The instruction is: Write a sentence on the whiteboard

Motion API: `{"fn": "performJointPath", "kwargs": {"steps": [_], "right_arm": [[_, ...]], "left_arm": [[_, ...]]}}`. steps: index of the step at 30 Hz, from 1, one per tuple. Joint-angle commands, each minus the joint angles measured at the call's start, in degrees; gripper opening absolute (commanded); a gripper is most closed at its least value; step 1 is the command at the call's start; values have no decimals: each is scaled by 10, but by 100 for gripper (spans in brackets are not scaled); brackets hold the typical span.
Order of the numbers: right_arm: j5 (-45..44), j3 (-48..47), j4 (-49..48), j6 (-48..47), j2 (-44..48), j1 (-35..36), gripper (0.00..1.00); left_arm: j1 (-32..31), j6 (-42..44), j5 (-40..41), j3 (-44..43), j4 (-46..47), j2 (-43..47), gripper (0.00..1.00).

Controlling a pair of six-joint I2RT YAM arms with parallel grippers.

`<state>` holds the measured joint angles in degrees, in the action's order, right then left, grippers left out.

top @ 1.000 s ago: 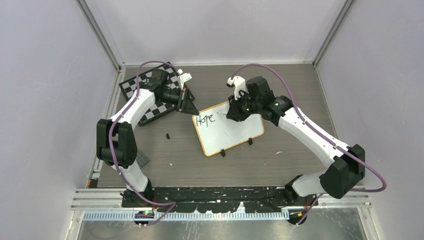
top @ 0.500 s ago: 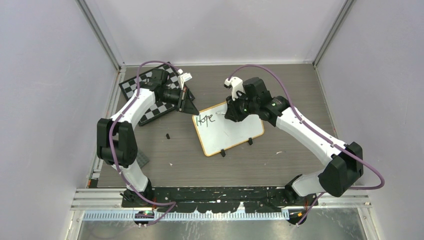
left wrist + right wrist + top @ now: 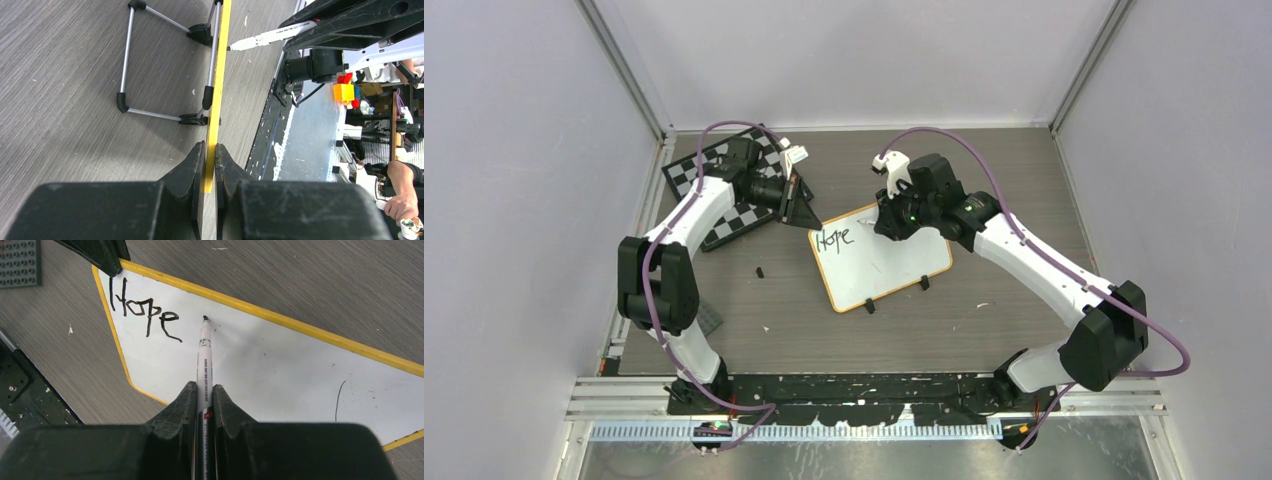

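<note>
The whiteboard [image 3: 886, 258] lies tilted at mid-table, propped on its black clip feet, with "Hope" written in black at its top left. My left gripper [image 3: 809, 218] is shut on the board's top left corner; in the left wrist view the fingers clamp its yellow rim [image 3: 214, 125] edge-on. My right gripper [image 3: 886, 218] is shut on a white marker [image 3: 204, 360]. The marker's black tip touches the board just right of "Hope" [image 3: 142, 310]. The marker also shows in the left wrist view [image 3: 272, 36].
A black-and-white chequered chessboard [image 3: 734, 215] lies at the back left under the left arm. A small black piece [image 3: 759, 271] sits left of the whiteboard. A grey studded plate [image 3: 19, 262] lies at the table's front left. A stray black line [image 3: 339, 397] marks the board's right part.
My right gripper has shifted slightly left with the marker. The left arm and the board have not moved.
</note>
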<state>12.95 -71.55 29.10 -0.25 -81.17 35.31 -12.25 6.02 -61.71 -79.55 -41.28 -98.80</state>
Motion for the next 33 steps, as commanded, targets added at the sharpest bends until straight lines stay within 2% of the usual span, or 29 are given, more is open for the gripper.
{"fn": "performJointPath", "kwargs": {"steps": [1,22,33], "right_arm": [[-18,-5,-23,0,-5,3,0],[5,28,22,-13,7,2,0],[-24,10,28,-29,27,1,0]], "left_arm": [[-11,12,28,-9,-6,-16,0],[-11,21,32,-10,-15,-17,0],[-12,19,31,-9,-15,-15,0]]}}
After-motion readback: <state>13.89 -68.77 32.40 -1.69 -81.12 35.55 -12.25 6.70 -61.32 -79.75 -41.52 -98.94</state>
